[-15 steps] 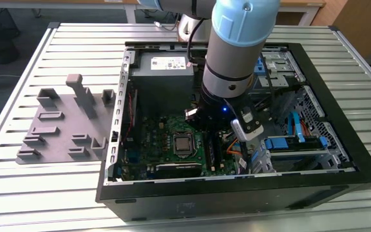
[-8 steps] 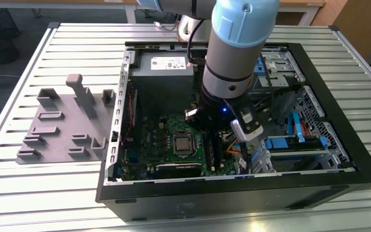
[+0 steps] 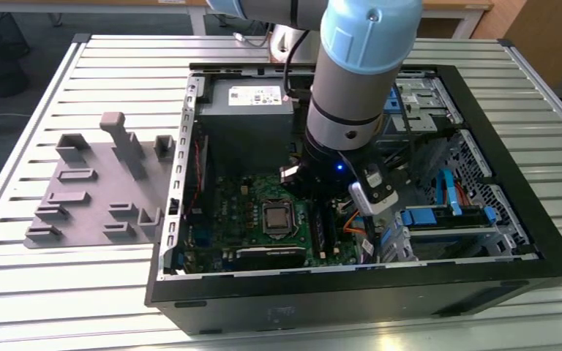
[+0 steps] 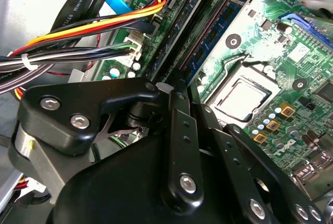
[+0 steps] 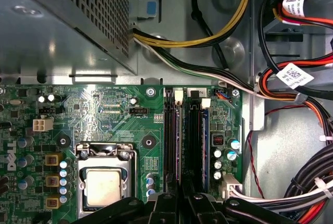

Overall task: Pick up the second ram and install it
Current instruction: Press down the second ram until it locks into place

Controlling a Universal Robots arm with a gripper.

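The second ram, taken to be the long, thin blue-green circuit-board stick (image 5: pixel 205 146), was seen standing on edge in a black slot of the large green motherboard (image 5: pixel 93 109), apparently seated there. The black end effector (image 5: pixel 182 206) was held low over one end of the slots, presumably for pressing. It was nearly closed, and orange and black cable bundles (image 5: pixel 312 78) were crowded just beside.

memory slots (image 5: pixel 179 146): lower ends covered
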